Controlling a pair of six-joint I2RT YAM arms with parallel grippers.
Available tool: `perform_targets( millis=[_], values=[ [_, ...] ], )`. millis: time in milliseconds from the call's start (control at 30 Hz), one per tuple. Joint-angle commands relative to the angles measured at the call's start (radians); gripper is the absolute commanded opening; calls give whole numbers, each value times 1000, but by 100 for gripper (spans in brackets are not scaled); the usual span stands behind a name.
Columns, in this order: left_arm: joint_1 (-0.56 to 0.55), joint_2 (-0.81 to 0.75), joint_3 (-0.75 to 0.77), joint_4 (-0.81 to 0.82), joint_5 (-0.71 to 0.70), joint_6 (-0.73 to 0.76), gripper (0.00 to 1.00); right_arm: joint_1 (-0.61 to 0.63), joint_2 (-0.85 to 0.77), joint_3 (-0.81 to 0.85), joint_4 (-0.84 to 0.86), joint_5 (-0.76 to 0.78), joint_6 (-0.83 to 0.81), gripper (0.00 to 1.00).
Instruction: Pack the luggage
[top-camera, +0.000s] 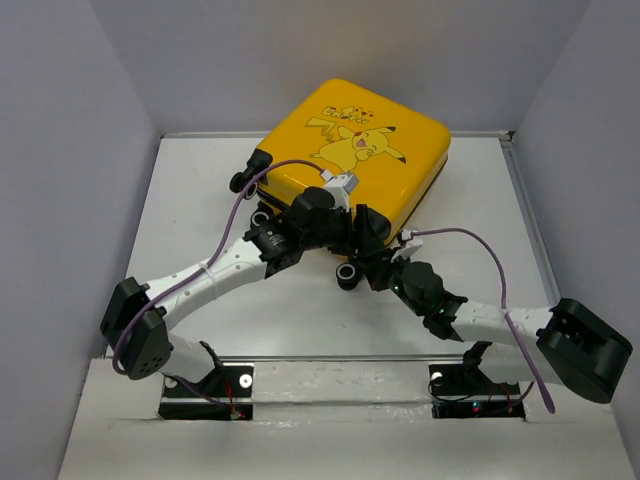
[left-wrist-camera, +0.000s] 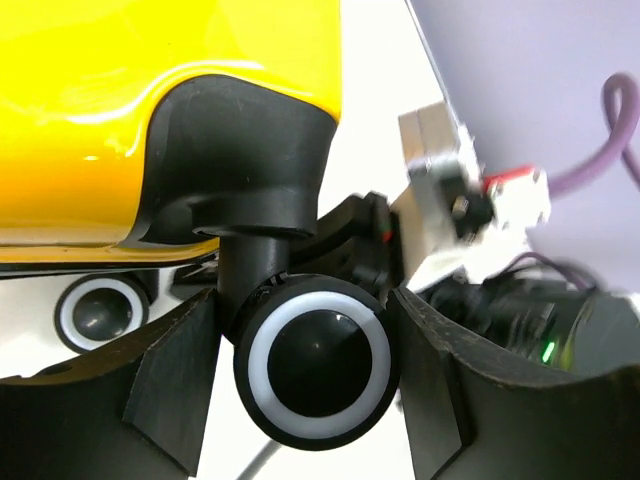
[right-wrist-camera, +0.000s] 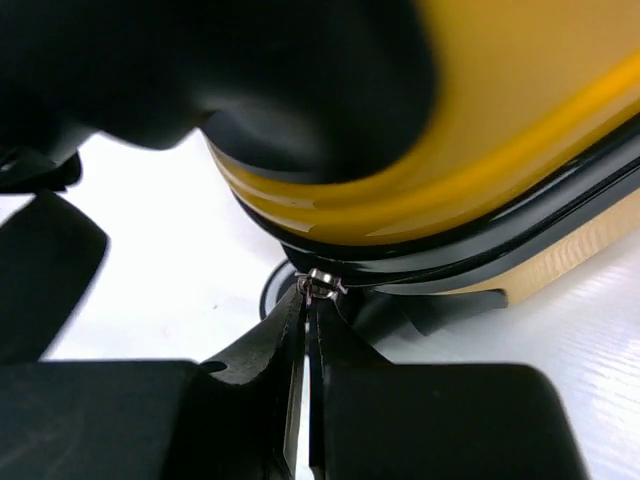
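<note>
1. The luggage (top-camera: 360, 150) lies flat and closed on the white counter (top-camera: 200, 200), towards the back and slightly turned. Its yellow shell faces up, showing the Pikachu print (top-camera: 355, 140).
2. Both arms reach in to the same near corner of the case, and their wrists crowd together there.
3. The left hand (left-wrist-camera: 300, 300) straddles a black wheel (left-wrist-camera: 318, 365) with a white ring, set under a black corner housing (left-wrist-camera: 235, 150). One finger (left-wrist-camera: 170, 385) stands on each side of the wheel, close in. I cannot tell whether they actually squeeze it or only bracket it.
4. A second wheel (left-wrist-camera: 100, 312) shows further back under the yellow shell in the left wrist view.
5. The right hand (right-wrist-camera: 312, 305) is clenched, its fingertips (right-wrist-camera: 290, 320) nearly meeting, and it pinches a small metal zipper pull (right-wrist-camera: 320, 283).
6. That pull sits on the black zip band (right-wrist-camera: 480, 265) running along the edge of the shell, well above the counter.
7. From above, one more wheel (top-camera: 243, 182) sticks out at the case's left corner, well apart from both hands.
</note>
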Motion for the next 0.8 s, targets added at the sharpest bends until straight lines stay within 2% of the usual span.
perform_targets(
  millis=[0, 133, 233, 433, 500, 600, 633, 667, 733, 767],
  values=[
    [-13, 40, 210, 390, 105, -87, 6, 217, 31, 41, 268, 260, 36, 7],
    [-21, 67, 237, 448, 108, -147, 6, 305, 170, 119, 485, 434, -56, 7],
    [-32, 101, 272, 490, 138, -235, 6, 371, 346, 203, 686, 547, -198, 7],
    [-102, 185, 399, 496, 174, -277, 6, 382, 577, 404, 803, 617, -205, 7],
    [-124, 215, 416, 500, 183, -291, 6, 403, 624, 421, 844, 605, -209, 7],
    [-127, 210, 390, 501, 183, -285, 8, 403, 614, 376, 852, 606, -196, 7],
    [-127, 201, 355, 500, 156, -265, 15, 403, 588, 321, 860, 618, -185, 7],
    [-127, 183, 339, 497, 149, -257, 37, 403, 573, 287, 902, 618, -193, 7],
    [-125, 173, 338, 453, 160, -187, 68, 403, 502, 207, 923, 620, -176, 8],
    [-125, 161, 353, 391, 127, -143, 93, 403, 469, 116, 912, 620, -157, 14]
  ],
)
